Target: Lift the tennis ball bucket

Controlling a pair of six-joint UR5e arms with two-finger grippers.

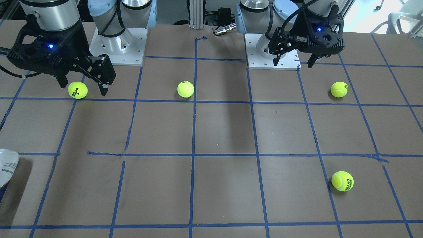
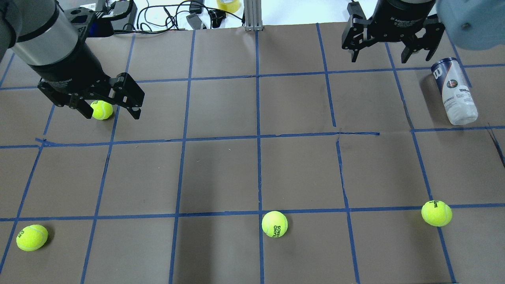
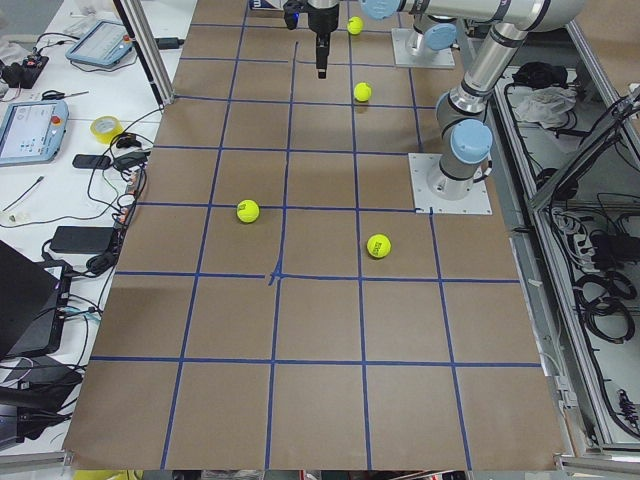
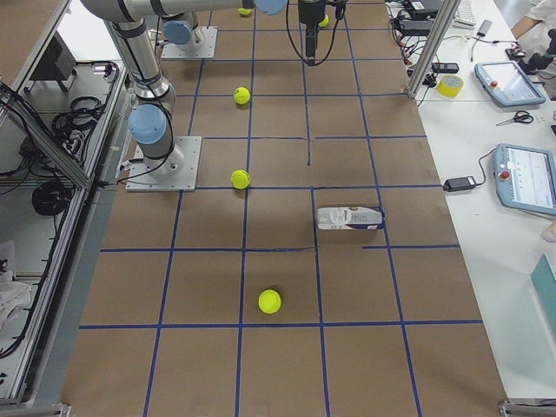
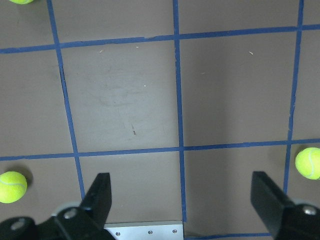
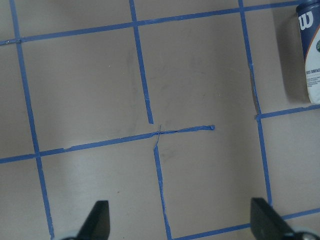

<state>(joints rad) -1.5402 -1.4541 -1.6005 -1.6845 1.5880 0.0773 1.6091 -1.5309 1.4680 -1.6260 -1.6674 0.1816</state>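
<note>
The tennis ball bucket [image 2: 455,92] is a slim white and navy can with a "W" logo. It lies on its side at the table's right, far from the robot. It also shows in the right wrist view [image 6: 311,55], the exterior right view [image 4: 349,218] and, cut off at the edge, the front view [image 1: 6,170]. My right gripper [image 2: 384,59] is open and empty, raised above the table to the left of the can; its jaws frame bare table [image 6: 180,215]. My left gripper [image 2: 110,115] is open and empty, high over bare table near a tennis ball [image 2: 101,109].
Three more yellow-green tennis balls lie near the robot's side of the table: one at the left [image 2: 31,237], one in the middle [image 2: 274,224] and one at the right [image 2: 436,213]. Blue tape lines grid the brown table [image 2: 252,173]. Cables and a metal post [image 2: 252,15] stand at the far edge.
</note>
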